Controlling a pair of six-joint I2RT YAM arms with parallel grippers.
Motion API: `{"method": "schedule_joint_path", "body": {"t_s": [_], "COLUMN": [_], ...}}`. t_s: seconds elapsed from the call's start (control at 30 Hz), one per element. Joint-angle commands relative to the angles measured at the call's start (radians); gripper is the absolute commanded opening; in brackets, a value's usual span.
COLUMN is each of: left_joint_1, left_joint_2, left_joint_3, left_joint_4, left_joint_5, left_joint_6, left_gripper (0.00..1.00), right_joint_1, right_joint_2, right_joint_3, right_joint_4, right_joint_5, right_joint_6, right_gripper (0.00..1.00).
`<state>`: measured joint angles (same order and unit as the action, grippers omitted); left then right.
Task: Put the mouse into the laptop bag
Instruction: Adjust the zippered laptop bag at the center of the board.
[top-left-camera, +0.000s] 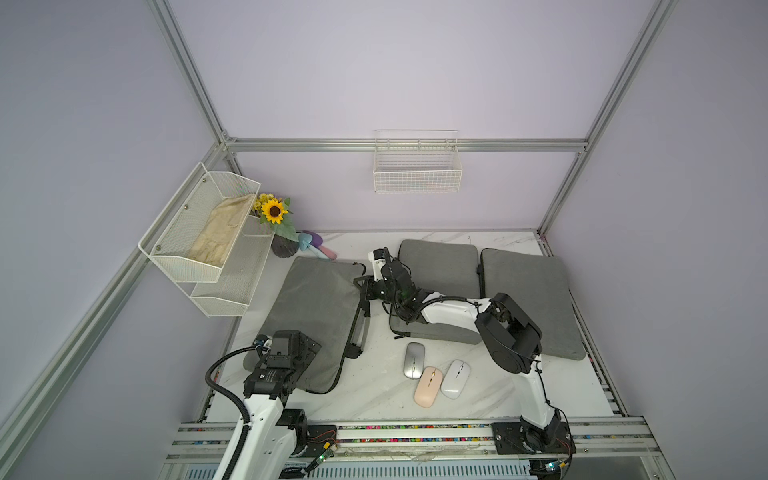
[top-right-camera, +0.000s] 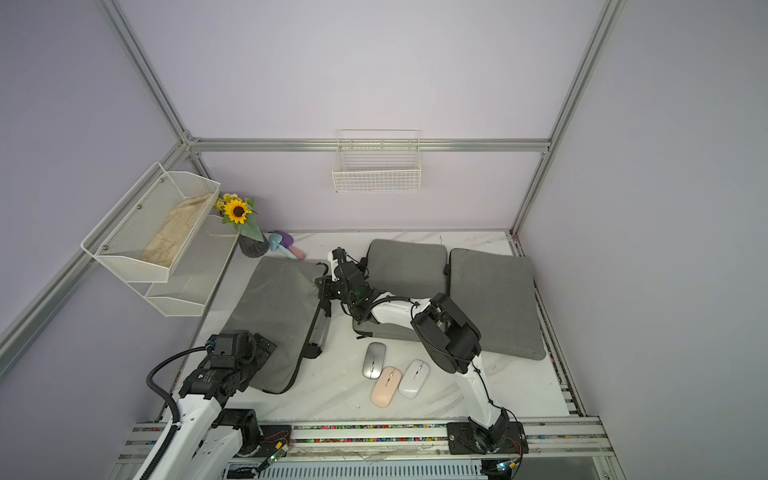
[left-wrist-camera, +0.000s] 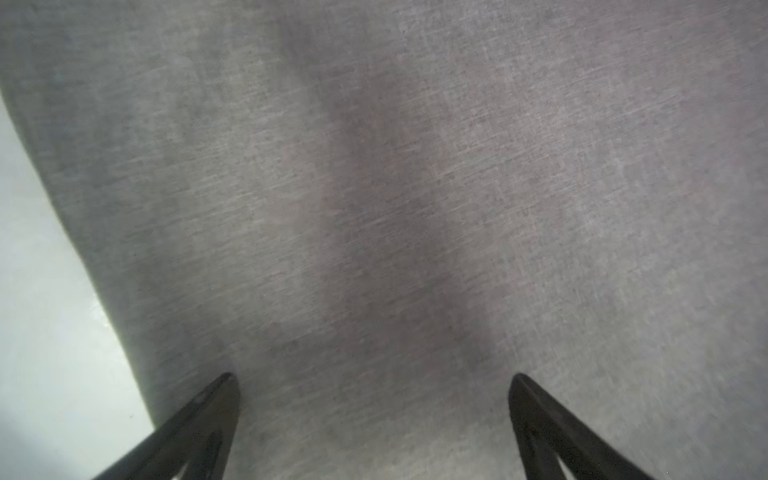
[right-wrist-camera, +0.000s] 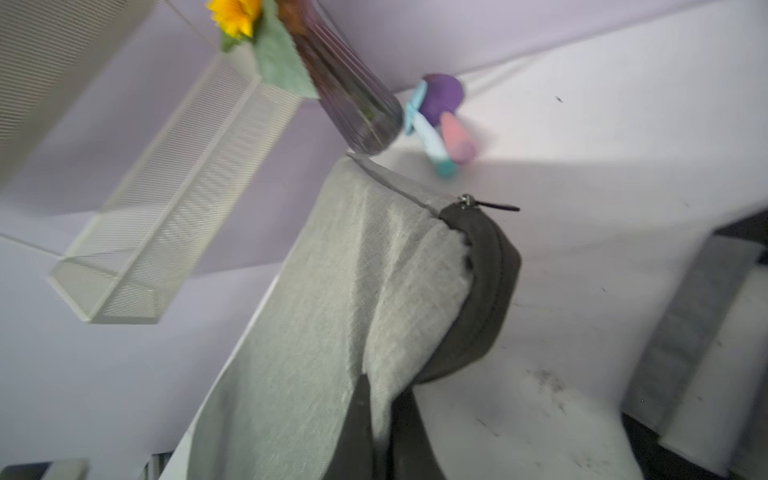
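With right fingers (right-wrist-camera: 356, 432) clamped on bag (right-wrist-camera: 332, 291) edge, lift gently to widen the mouth. Pin fabric beneath spread left fingers (left-wrist-camera: 199, 424).

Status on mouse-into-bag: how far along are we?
Done: nothing bagged; silver mouse, pink mouse and white mouse all lie on the table. In hand: right gripper is shut on the fabric edge of the laptop bag near the vase; left gripper stands open over that bag's near corner. Left: lift the flap, pick a mouse, put it inside.
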<state>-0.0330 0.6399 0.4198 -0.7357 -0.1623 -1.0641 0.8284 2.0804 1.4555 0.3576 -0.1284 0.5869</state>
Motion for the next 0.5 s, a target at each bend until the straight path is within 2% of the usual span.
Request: {"method": "schedule_joint_path", "body": {"t_s": [0.0, 0.17, 0.47], "left_joint_1": [0.005, 0.004, 0.002], "left_joint_2": [0.01, 0.052, 0.108], "left_joint_3": [-0.038, 0.005, 0.07], "left_joint_4": [0.075, 0.093, 0.204], "left_joint_5": [0.04, 0.064, 0.007], "left_joint_6": [-0.031, -0.031, -0.049], "left_gripper": [1.0, 1.0, 1.0], "right_joint_1": [0.04, 0.076, 0.168], "right_joint_2": [-0.137, -0.225, -0.272], "right_joint_3": [0.009, 0.05, 0.102], "right_joint_4": [0.194, 0.164, 0.079], "right_joint_5": [-0.097, -0.109, -0.154], "right_joint_6": [-0.093, -0.17, -0.324], "right_gripper": [0.0, 0.0, 0.0]}}
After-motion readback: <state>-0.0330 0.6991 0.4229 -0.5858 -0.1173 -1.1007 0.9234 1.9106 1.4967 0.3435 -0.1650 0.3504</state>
